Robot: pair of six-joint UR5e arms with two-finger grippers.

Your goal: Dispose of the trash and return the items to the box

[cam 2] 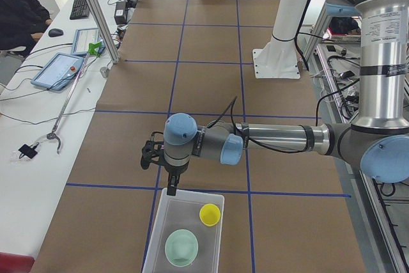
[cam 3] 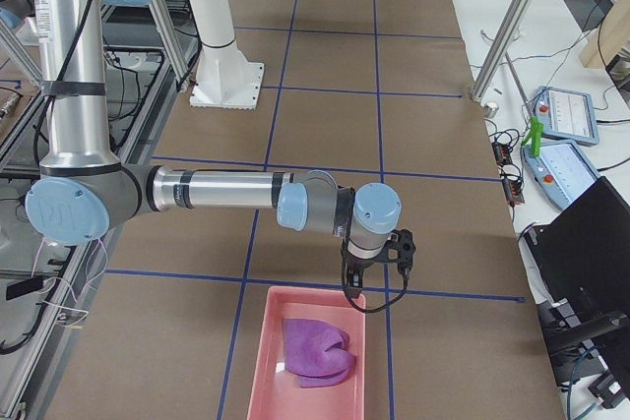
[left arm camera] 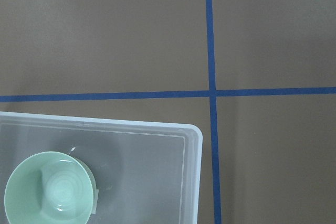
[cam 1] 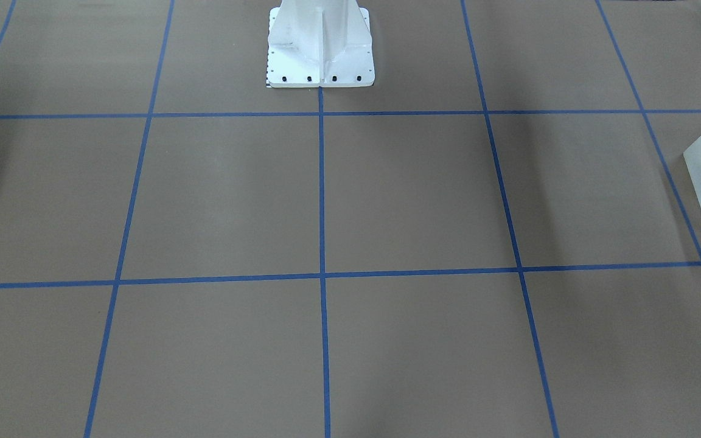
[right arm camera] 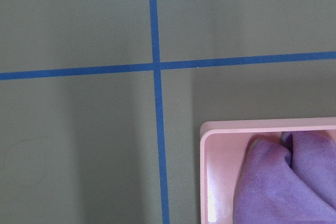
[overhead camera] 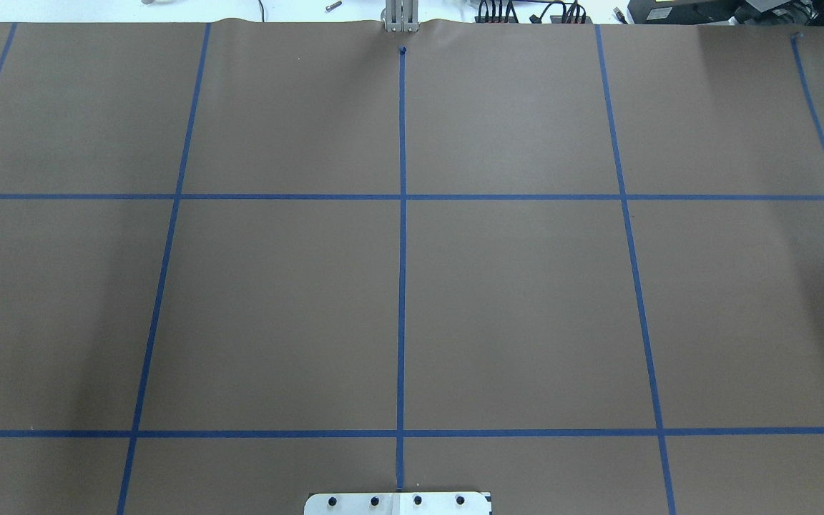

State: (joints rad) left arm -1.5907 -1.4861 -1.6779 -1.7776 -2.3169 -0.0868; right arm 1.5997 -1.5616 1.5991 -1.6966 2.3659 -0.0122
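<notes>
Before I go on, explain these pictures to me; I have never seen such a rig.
This is a robot with two arms on a white base, at a brown table taped in blue squares. Two pictures look down on it from opposite sides, two from its ends, two from the wrists. The left gripper hangs by a frosted box holding a yellow cup and a green bowl. The right gripper hangs by a pink tray holding a purple cloth. Open or shut, I cannot tell; no held thing shows.
</notes>
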